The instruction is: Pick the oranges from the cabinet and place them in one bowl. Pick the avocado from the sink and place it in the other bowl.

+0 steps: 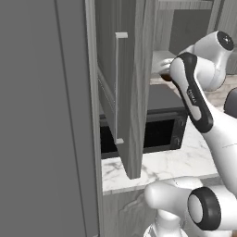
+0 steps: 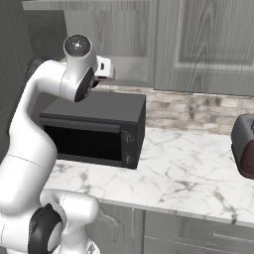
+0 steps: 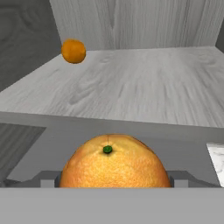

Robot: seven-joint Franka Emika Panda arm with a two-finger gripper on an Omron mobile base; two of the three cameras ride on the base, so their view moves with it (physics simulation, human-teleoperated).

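Observation:
An orange point(image 3: 113, 162) with a green stem dot sits close up between my gripper's point(image 3: 113, 180) fingers, just in front of the cabinet's shelf edge; the gripper is shut on it. A second, small-looking orange point(image 3: 73, 50) lies at the far left back of the grey wood-grain shelf point(image 3: 148, 83). In the left base view the held orange point(image 1: 165, 77) peeks out brownish at the hand, beside the open cabinet door point(image 1: 134, 92). In the right base view the hand point(image 2: 104, 69) is raised above the microwave, pointing into the cabinet.
The open door with its pale bar handle point(image 1: 118, 88) stands left of the arm. A black microwave point(image 2: 94, 129) sits right under the hand on the marble counter point(image 2: 188, 173). A dark toaster point(image 2: 244, 146) stands at the right edge.

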